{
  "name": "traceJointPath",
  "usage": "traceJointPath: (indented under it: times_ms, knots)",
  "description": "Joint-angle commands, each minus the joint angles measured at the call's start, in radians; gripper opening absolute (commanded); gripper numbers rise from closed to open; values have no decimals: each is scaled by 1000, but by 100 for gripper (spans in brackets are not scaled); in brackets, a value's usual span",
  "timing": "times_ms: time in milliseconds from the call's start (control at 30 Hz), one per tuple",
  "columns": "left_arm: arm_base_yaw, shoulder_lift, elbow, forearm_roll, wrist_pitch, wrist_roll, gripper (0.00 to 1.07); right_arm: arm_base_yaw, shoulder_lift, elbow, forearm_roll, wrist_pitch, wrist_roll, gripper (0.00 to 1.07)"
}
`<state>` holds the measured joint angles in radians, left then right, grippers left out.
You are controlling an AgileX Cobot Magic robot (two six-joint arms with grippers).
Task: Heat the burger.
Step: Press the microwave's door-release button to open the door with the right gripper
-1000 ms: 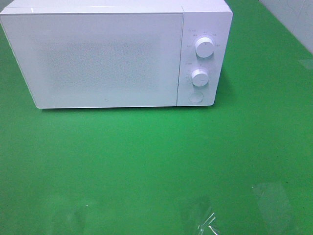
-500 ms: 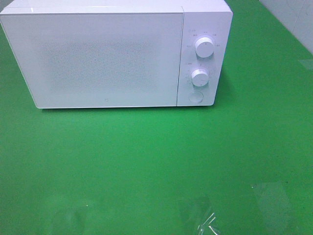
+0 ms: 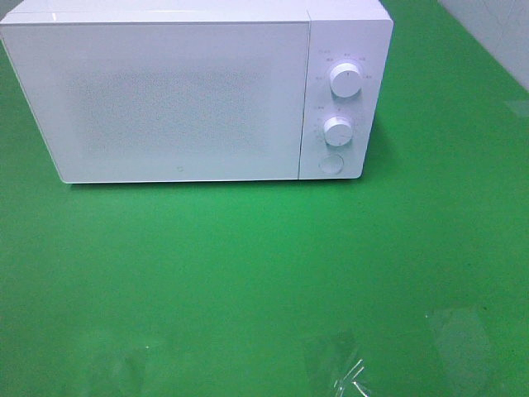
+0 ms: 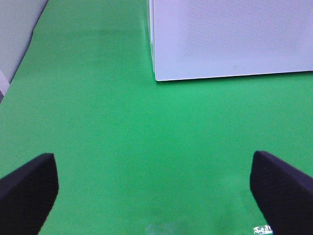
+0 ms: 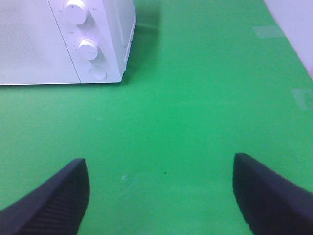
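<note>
The burger is out of view in every frame. A white microwave [image 3: 182,99] stands at the back of the green table with its door shut; two dials [image 3: 344,80] and a round button [image 3: 331,165] sit on its right panel. It also shows in the left wrist view as a white microwave [image 4: 230,39] and in the right wrist view as a white microwave [image 5: 63,41]. My left gripper [image 4: 154,188] is open over bare green cloth, well short of the microwave. My right gripper [image 5: 161,193] is open too, nothing between its fingers. Neither arm shows in the exterior view.
The green table [image 3: 264,273] spreads out in front of the microwave. Pale reflections or clear tape patches [image 3: 450,331] lie near its front right. A white wall [image 3: 496,33] borders the far right corner.
</note>
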<state>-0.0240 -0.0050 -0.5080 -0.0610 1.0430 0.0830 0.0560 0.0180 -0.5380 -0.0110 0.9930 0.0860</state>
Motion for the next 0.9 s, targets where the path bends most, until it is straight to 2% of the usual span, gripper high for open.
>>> traceJointPath:
  times_ms: [33,900]
  knots:
    - [2,-19,4,-2,-1,0,100,-6,35,-18,-2,-35,8,76]
    - [2,-19,4,-2,-1,0,100,-6,486,-2,-5,-443,7,76]
